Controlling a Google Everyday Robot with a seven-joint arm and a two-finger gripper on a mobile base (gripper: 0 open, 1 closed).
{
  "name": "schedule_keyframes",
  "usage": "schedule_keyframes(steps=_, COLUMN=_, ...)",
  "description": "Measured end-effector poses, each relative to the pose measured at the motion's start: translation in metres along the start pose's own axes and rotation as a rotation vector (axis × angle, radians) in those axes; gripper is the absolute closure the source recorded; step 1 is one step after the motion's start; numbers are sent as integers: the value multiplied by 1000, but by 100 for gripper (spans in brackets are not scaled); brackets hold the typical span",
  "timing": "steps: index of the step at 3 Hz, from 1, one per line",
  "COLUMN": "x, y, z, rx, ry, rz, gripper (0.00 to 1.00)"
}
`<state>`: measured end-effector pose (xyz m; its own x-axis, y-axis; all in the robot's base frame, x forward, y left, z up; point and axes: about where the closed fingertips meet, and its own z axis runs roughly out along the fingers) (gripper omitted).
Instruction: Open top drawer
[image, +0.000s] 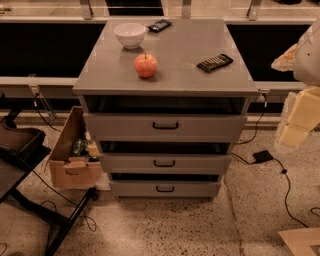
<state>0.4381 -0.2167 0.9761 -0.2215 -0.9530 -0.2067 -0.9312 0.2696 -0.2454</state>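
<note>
The top drawer (120, 127) is seen pulled partly out under the cabinet top (175, 47), its black handle (165, 125) centred on the front. The gripper (298, 120) is held at the view's right edge, well apart from the drawer. It is opened.

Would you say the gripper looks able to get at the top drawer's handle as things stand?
Probably yes: the gripper sits at the right edge, off to the side of the cabinet, while the handle on the top drawer faces outward with nothing in front of it.
</note>
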Motion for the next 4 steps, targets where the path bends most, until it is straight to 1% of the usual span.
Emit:
schedule_keyframes(steps=1, x=0, y=0, z=0, rx=0, ry=0, rz=0, gripper=0)
schedule_keyframes(steps=2, x=-4, y=-2, z=3, rx=8, ry=22, rz=-7, gripper=0)
schedule_keyframes(steps=3, x=-16, y=-14, z=36, rx=14, ry=104, rz=-29, gripper=0)
schedule_keyframes(steps=4, x=-5, y=-43, z=101, rx=36, ry=180, rz=-22, gripper=0)
